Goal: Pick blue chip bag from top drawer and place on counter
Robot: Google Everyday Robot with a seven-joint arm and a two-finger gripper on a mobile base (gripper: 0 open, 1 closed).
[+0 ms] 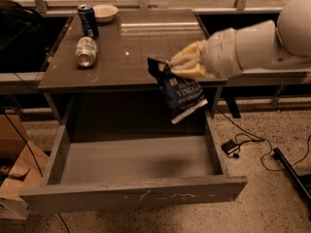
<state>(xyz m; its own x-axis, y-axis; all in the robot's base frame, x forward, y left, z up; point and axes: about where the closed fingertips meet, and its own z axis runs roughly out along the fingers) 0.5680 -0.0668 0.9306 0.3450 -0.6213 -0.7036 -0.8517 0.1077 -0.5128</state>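
Observation:
My gripper (171, 67) is shut on the top edge of the blue chip bag (182, 95), a dark navy bag with a white label. The bag hangs in the air, tilted, at the height of the counter's front edge, above the right part of the open top drawer (131, 159). The drawer's grey floor is bare, with the bag's shadow on it. The counter (146, 42) is the glossy grey-brown tabletop behind and left of the bag. My white arm reaches in from the right.
On the counter's left stand a blue soda can (88, 21), a silver can on its side (86, 51) and a white bowl (105, 12). Cardboard boxes (14, 178) sit on the floor at left. Cables (248, 144) lie on the floor at right.

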